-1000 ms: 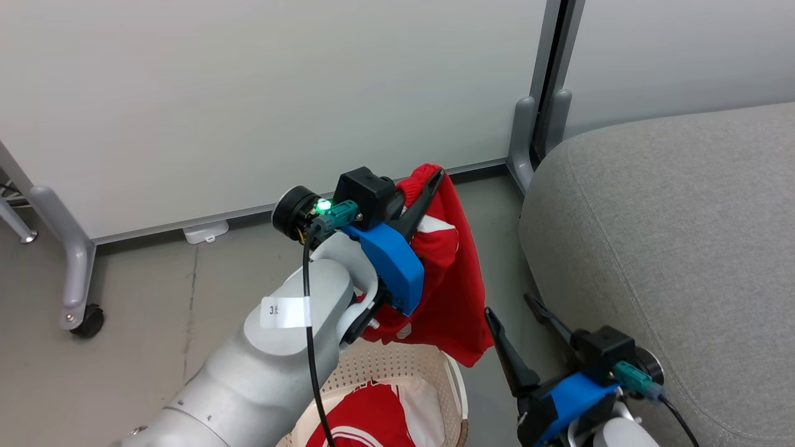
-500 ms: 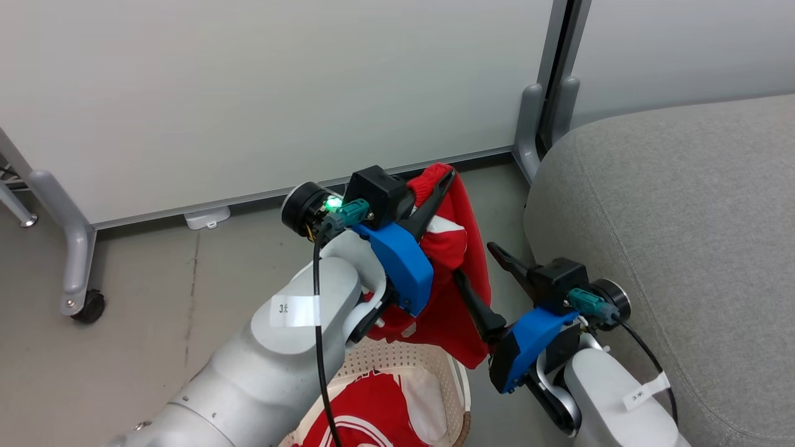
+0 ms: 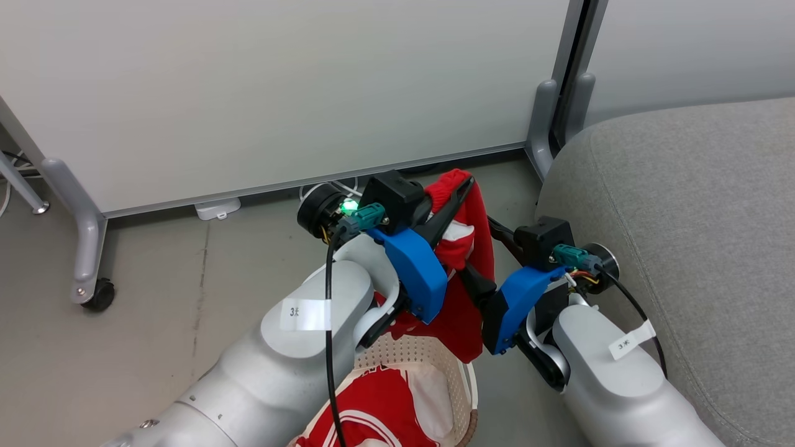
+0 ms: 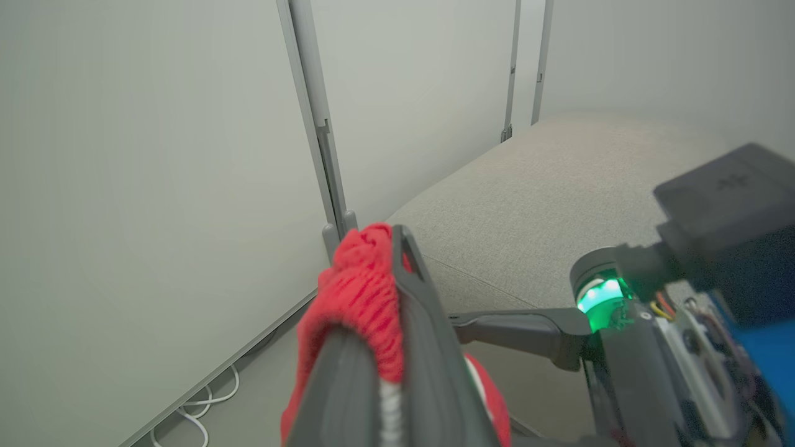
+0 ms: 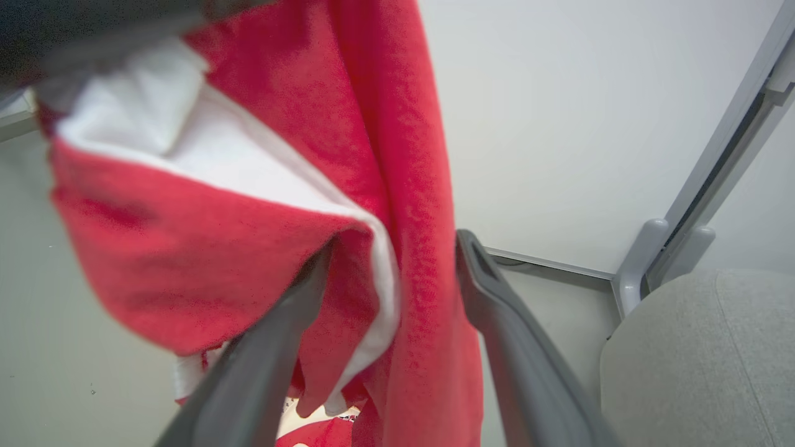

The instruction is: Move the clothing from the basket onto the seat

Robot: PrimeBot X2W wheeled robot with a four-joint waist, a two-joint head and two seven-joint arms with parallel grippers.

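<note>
Red garment (image 3: 464, 313) hangs from left fingers (image 3: 450, 208) — right fingers (image 5: 512, 338) straddle it.

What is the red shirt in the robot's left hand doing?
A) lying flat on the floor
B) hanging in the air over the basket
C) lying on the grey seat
B: the left gripper pinches the red garment, which dangles above the basket, off the seat.

A red garment (image 3: 464, 316) hangs above the cream basket (image 3: 428, 363), which holds a white-trimmed jersey (image 3: 379, 400); grey seat (image 3: 683, 217) at right.
</note>
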